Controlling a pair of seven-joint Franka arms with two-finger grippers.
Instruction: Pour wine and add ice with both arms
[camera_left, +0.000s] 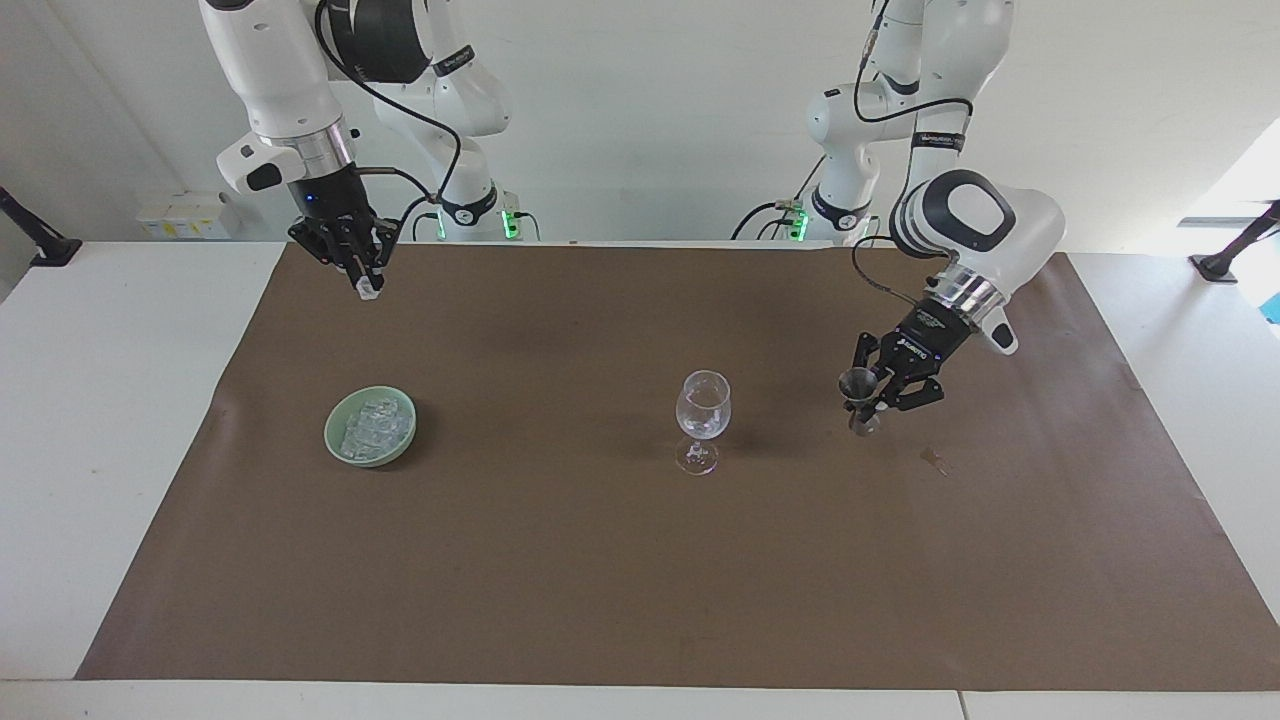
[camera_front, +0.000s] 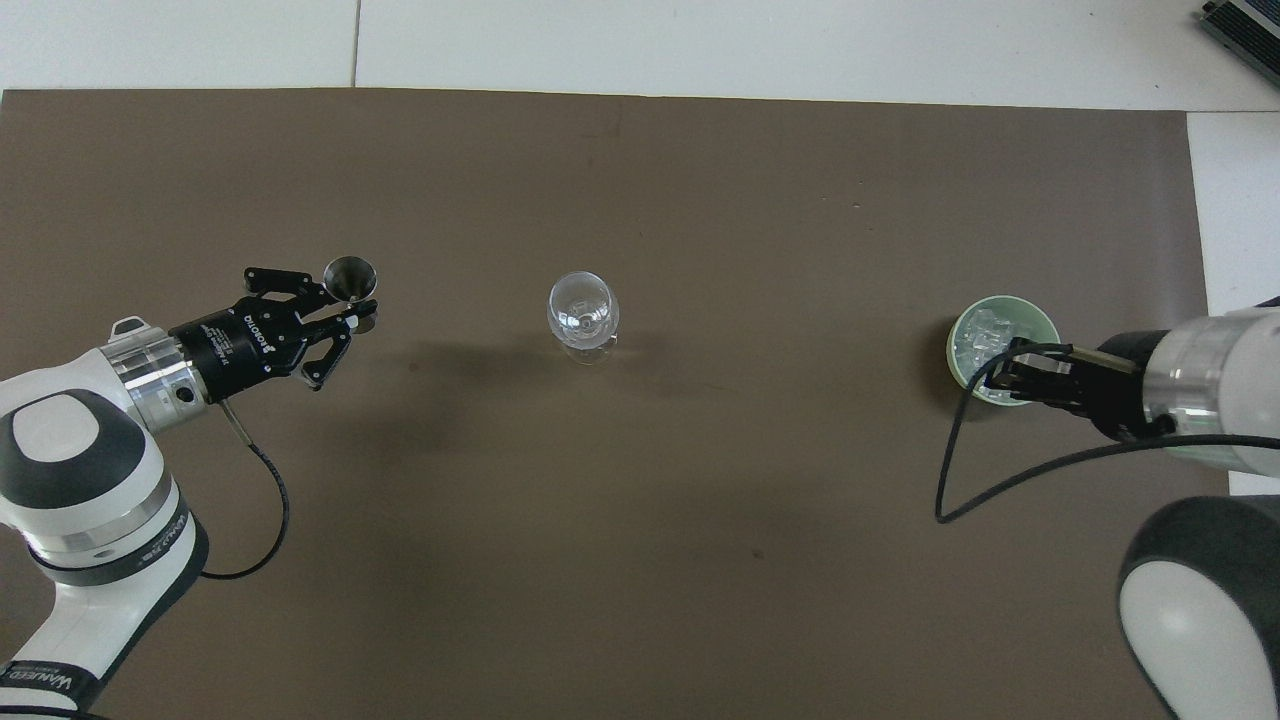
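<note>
A clear wine glass (camera_left: 703, 408) (camera_front: 582, 310) stands upright mid-mat. My left gripper (camera_left: 868, 398) (camera_front: 348, 308) is shut on a steel jigger (camera_left: 857, 385) (camera_front: 350, 277), held upright well above the mat beside the glass, toward the left arm's end. A green bowl (camera_left: 334, 440) (camera_front: 952, 345) of ice (camera_left: 372, 420) (camera_front: 990, 335) sits toward the right arm's end. High over the mat by the bowl's robot-side rim, my right gripper (camera_left: 366, 288) (camera_front: 1000, 372) is shut on a small whitish ice cube (camera_left: 369, 293). The wine is out of view.
A brown mat (camera_left: 560, 580) covers most of the white table (camera_left: 110, 400). A small scrap (camera_left: 936, 460) lies on the mat near the jigger. My two arms' green-lit bases (camera_left: 478, 215) stand at the robots' edge.
</note>
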